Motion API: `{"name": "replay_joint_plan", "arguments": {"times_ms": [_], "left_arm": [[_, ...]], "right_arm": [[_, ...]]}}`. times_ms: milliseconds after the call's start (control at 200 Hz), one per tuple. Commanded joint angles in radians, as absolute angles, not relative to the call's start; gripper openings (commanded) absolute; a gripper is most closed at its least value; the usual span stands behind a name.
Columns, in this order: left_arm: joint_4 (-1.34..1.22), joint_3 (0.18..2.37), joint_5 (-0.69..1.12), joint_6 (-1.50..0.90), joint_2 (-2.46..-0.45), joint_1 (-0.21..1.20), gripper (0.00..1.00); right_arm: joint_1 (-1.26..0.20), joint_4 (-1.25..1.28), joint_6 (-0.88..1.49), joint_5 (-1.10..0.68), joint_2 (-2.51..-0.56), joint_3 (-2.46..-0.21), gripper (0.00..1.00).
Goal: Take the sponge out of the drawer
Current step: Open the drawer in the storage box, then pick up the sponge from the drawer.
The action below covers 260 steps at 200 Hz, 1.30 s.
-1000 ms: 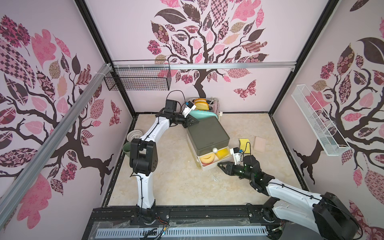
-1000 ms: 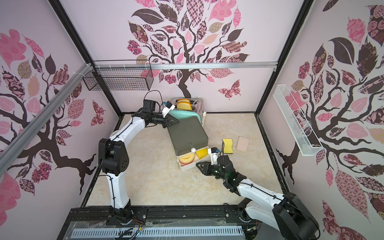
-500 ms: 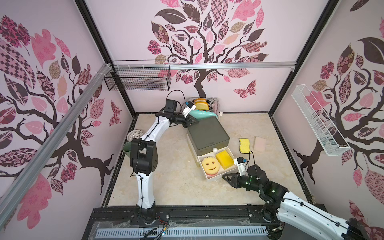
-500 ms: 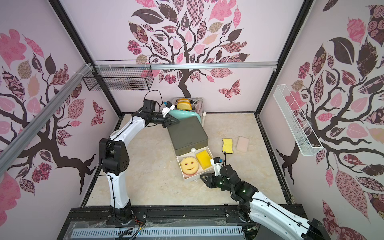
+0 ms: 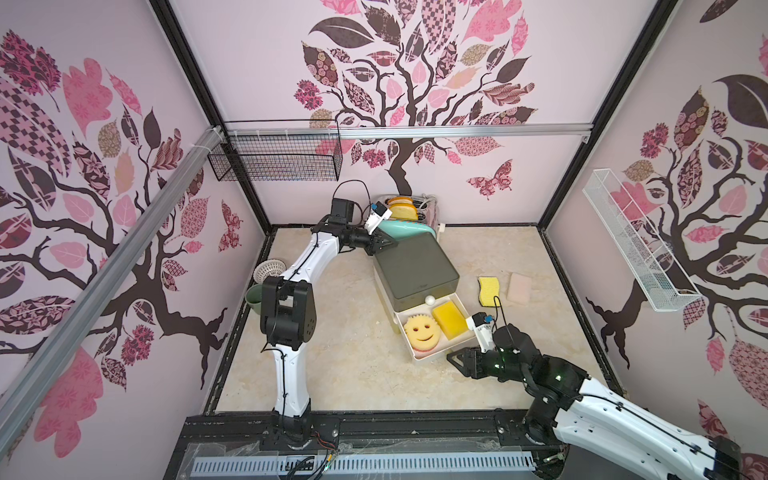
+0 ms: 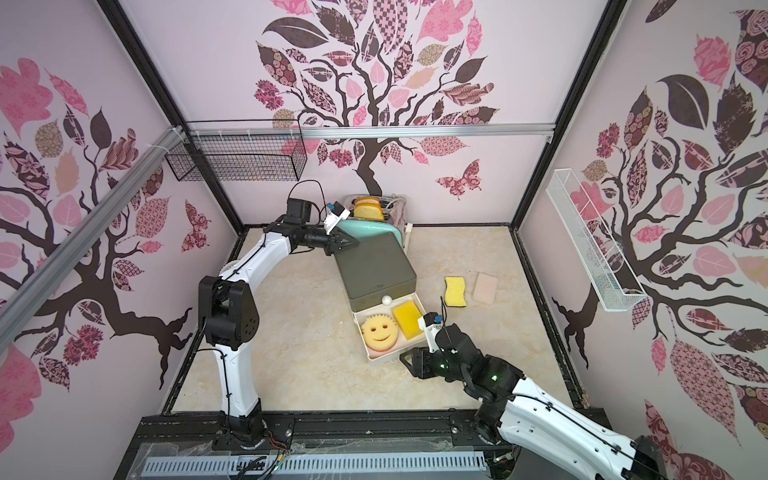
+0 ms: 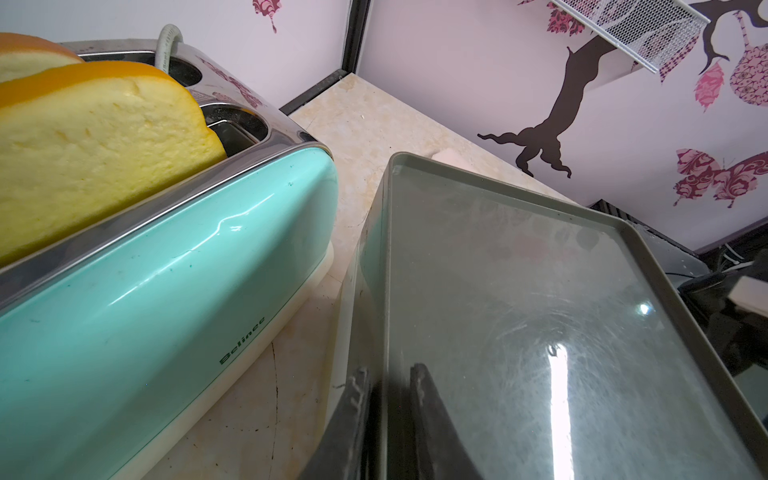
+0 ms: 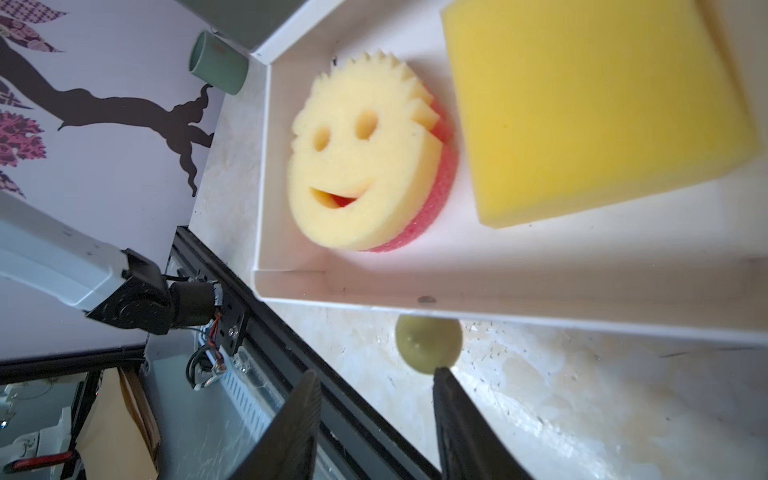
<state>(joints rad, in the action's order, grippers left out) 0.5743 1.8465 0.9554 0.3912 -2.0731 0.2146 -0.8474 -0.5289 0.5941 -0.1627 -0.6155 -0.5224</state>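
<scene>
The white drawer stands pulled out of the grey-green drawer box. In it lie a round yellow smiley sponge on a pink layer and a rectangular yellow sponge, seen in both top views. My right gripper is just in front of the drawer, open and holding nothing. In the right wrist view the drawer's round knob sits just past one fingertip of the gripper, with the smiley sponge beyond. My left gripper is shut on the box's back rim.
A wavy yellow sponge and a pale pink one lie on the floor right of the box. A mint toaster holding bread stands behind it. A green cup and a white strainer sit at the left wall.
My right gripper drew the drawer out toward the front, then opened and let go of the knob. The left arm has stayed where it was.
</scene>
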Motion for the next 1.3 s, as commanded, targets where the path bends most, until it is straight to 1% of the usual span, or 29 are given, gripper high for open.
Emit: {"name": "replay_joint_plan", "arguments": {"times_ms": [0, 145, 240, 325, 410, 545, 725, 990, 1296], "left_arm": [[0.661, 1.814, 0.917, 0.417, -2.150, 0.221, 0.21], [0.658, 1.813, 0.920, 0.414, -2.148, 0.221, 0.21], [0.664, 1.813, 0.920, 0.417, -2.146, 0.222, 0.21], [0.673, 1.818, 0.919, 0.422, -2.143, 0.222, 0.21], [0.670, 1.816, 0.923, 0.420, -2.141, 0.221, 0.21], [0.669, 1.817, 0.923, 0.420, -2.139, 0.221, 0.21], [0.662, 1.818, 0.927, 0.414, -2.144, 0.222, 0.21], [0.667, 1.819, 0.925, 0.419, -2.143, 0.221, 0.21], [0.667, 1.822, 0.927, 0.418, -2.147, 0.220, 0.21]], "right_arm": [[-0.854, -0.701, 0.536, -0.117, -0.594, -0.634, 0.45], [-0.854, -0.662, 0.439, -0.080, -0.709, -0.696, 0.45], [-0.853, -0.584, 0.378, -0.055, -0.833, -0.726, 0.46], [-0.850, -0.567, 0.337, -0.031, -0.970, -0.790, 0.45], [-0.840, -0.545, 0.315, -0.021, -1.057, -0.825, 0.45], [-0.781, -0.466, 0.335, -0.054, -1.065, -0.797, 0.45], [-0.741, -0.438, 0.333, -0.081, -1.084, -0.790, 0.46], [-0.731, -0.407, 0.325, -0.103, -1.139, -0.798, 0.46], [-0.719, -0.355, 0.342, -0.122, -1.159, -0.749, 0.45]]}}
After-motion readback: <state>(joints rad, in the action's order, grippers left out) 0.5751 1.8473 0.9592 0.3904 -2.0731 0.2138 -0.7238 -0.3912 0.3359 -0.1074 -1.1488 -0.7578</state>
